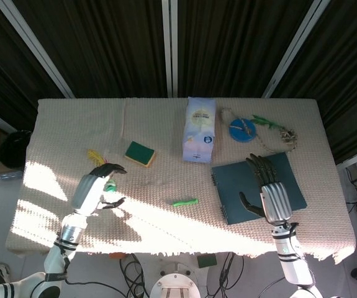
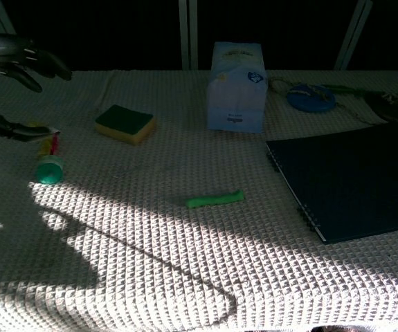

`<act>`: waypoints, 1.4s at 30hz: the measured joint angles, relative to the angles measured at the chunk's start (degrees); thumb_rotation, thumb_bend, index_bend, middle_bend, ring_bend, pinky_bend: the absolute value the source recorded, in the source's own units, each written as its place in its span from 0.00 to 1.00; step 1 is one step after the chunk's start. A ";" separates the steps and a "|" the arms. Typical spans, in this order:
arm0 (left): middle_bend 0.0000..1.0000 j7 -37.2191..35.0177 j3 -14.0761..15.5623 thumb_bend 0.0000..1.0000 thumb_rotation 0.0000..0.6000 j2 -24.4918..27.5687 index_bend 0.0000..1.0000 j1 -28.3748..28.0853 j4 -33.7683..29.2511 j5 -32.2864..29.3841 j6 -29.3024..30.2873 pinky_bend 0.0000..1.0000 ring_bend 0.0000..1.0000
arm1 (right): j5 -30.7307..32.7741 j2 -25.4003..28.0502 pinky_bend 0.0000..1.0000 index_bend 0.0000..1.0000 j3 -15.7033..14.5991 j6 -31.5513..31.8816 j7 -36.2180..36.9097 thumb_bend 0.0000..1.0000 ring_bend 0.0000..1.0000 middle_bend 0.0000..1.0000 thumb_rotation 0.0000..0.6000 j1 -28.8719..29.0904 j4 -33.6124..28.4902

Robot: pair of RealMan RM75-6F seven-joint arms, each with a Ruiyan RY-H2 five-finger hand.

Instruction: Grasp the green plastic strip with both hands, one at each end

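- Green and small, the plastic strip (image 1: 184, 202) lies flat on the woven cloth of the table (image 1: 159, 133) in the head view, near the middle of the front half, with nothing touching it.
- From the same view, the left hand (image 1: 97, 189) hovers well to the left of the strip, above the shuttlecock (image 1: 105, 176), fingers spread apart and holding nothing.
- Also there, the right hand (image 1: 269, 189) is above the dark notebook (image 1: 228, 189), well to the right of the strip, fingers stretched out and empty.
- Seen from the chest camera, the strip (image 2: 215, 200) lies between the shuttlecock (image 2: 48, 161) and the notebook (image 2: 351, 181), a little tilted, in half shadow.
- At the upper left edge of that view the left hand (image 2: 12, 59) shows released fingers; the right hand shows only some dark fingertips at the right edge.
- I judge the step to be the approach: no end is grasped yet.
- Next, both hands need to come inward and down, one to each end, then close the fingers on the thin strip.
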 measured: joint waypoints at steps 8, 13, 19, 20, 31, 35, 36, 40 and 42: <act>0.32 6.71 0.27 0.13 0.94 -7.75 0.37 -4.10 2.95 -5.45 -8.42 0.32 0.25 | 1.18 1.66 0.00 0.00 0.23 1.02 1.78 0.34 0.00 0.00 1.00 -1.61 0.08; 0.33 8.51 -0.86 0.14 0.86 -12.23 0.38 -6.81 6.33 -7.80 -11.85 0.34 0.26 | 1.07 1.00 0.00 0.00 0.81 1.47 2.33 0.34 0.00 0.00 1.00 -1.68 0.94; 0.35 10.19 -2.15 0.18 0.86 -16.27 0.42 -9.09 9.83 -9.76 -13.91 0.34 0.27 | 1.78 -0.01 0.00 0.01 1.07 0.62 2.79 0.34 0.00 0.00 1.00 -1.57 2.25; 0.36 10.57 -2.43 0.18 0.86 -17.03 0.43 -9.47 10.49 -10.09 -14.10 0.35 0.27 | 1.92 -0.14 0.00 0.01 1.09 0.40 2.79 0.34 0.00 0.00 1.00 -1.51 2.39; 0.36 16.82 -3.44 0.21 0.79 -22.45 0.44 -12.20 14.36 -13.67 -15.59 0.35 0.28 | 2.37 -0.23 0.00 0.01 1.64 -0.21 2.74 0.34 0.00 0.00 1.00 -1.35 2.73; 0.36 19.90 -3.33 0.21 0.79 -24.60 0.44 -12.90 15.76 -14.76 -15.45 0.35 0.28 | 2.54 -0.24 0.00 0.01 1.67 -0.40 2.80 0.34 0.00 0.00 1.00 -1.38 2.82; 0.36 20.58 -3.30 0.21 0.79 -25.05 0.44 -13.04 16.13 -14.85 -15.30 0.35 0.28 | 2.61 -0.25 0.00 0.01 1.70 -0.42 2.82 0.34 0.00 0.00 1.00 -1.41 2.84; 0.36 23.84 -3.15 0.21 0.79 -27.12 0.44 -13.58 17.96 -14.82 -14.08 0.35 0.28 | 2.68 -0.25 0.00 0.01 1.87 -0.28 2.76 0.34 0.00 0.00 1.00 -1.49 2.84; 0.37 25.68 -3.11 0.21 0.79 -28.27 0.45 -13.86 19.07 -14.74 -13.35 0.35 0.28 | 2.61 -0.24 0.00 0.02 1.93 -0.14 2.69 0.34 0.00 0.00 1.00 -1.54 2.81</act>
